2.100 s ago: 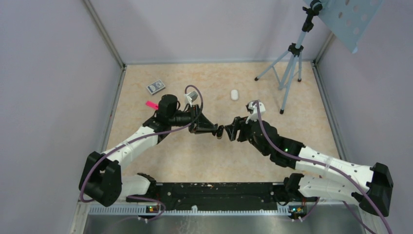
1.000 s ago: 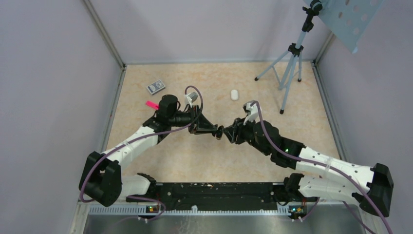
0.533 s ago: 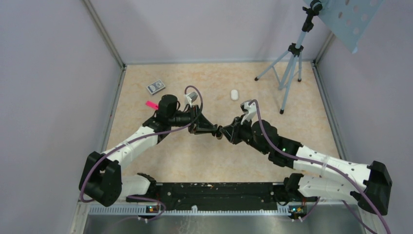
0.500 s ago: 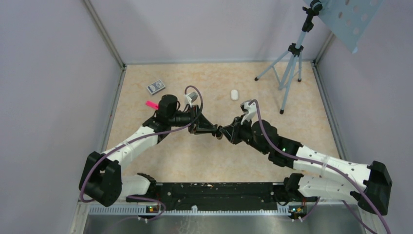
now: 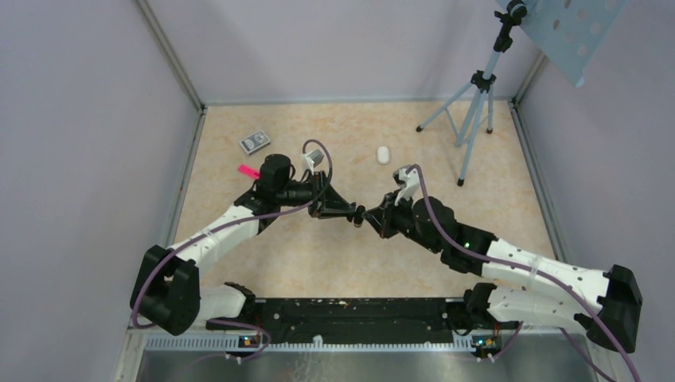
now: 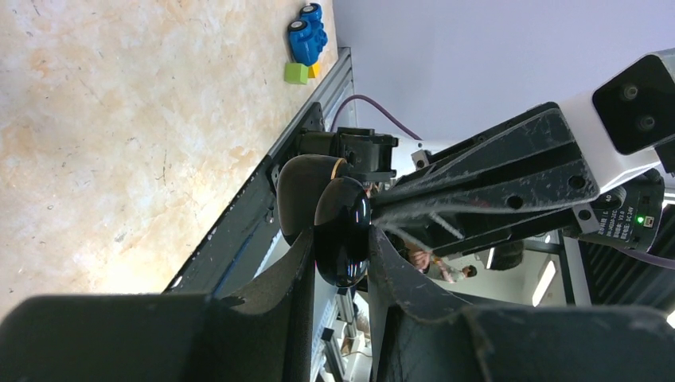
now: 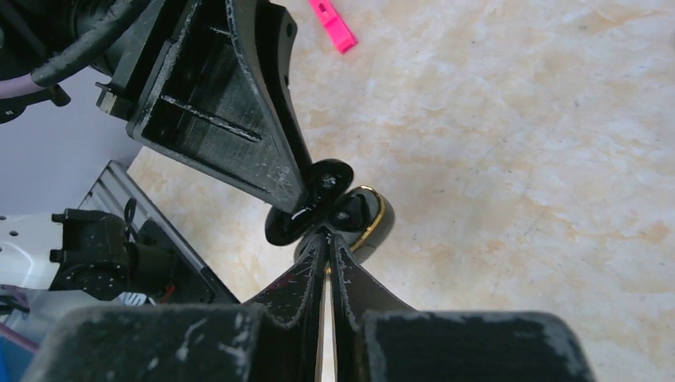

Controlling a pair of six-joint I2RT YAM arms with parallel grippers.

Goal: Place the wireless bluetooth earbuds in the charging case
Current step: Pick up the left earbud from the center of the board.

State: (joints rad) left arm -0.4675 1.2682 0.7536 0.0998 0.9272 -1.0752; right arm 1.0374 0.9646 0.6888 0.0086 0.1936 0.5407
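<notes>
**Open charging case (image 6: 341, 232) being clamped by the left gripper (image 5: 348, 212)**

Top view: the two arms are meeting tip to tip at mid-table, with the right gripper (image 5: 371, 218) pointing straight at the left one. A white oval object (image 5: 383, 155) is lying well apart behind them. A pink piece (image 5: 248, 171) is lying beside the left wrist.

Left wrist: the left fingers (image 6: 290, 274) are squeezing the case's glossy black lid, and its gold-rimmed half is standing open behind. The right gripper is reaching in from the right.

Right wrist: the right fingers (image 7: 306, 274) are lying almost together with only a slit between them, their tips at the gold rim. Whether they are pinching an earbud is not showing. A dark rounded shape (image 7: 348, 212) is sitting inside that half.
</notes>
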